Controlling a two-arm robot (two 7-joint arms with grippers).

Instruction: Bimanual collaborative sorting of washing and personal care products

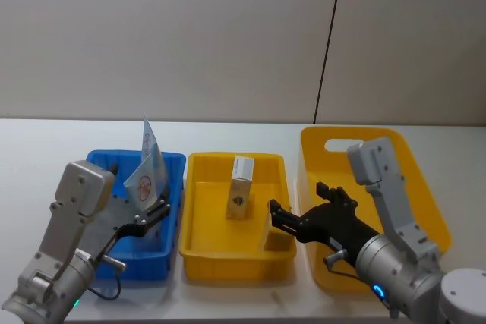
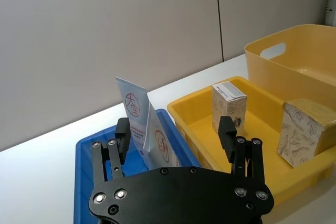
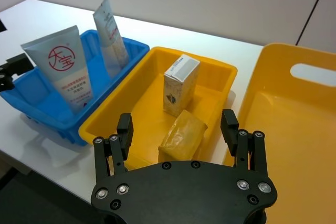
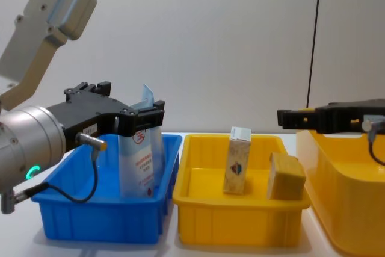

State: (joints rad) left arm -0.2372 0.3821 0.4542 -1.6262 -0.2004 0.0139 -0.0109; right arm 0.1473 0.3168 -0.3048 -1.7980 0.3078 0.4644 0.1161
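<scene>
Well, head view: left gripper [image 1: 154,214] spread wide near the tubes [image 1: 148,166] in the blue bin [image 1: 173,158], 9 o'clock from the carton [image 1: 241,187]. Left wrist: tubes' red logo reads 大宝 (small print illegible). Right wrist: right gripper [image 3: 177,123] likewise spread above the soap block [image 3: 184,137]. Chest: block at carton's 3 o'clock; best descend straight, pinching short sides

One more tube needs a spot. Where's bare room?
Bare: the large yellow bin; the yellow tray left of the carton. Crowded: the blue bin, two tubes beside the left gripper; the tray's right, soap block by the right gripper.
</scene>
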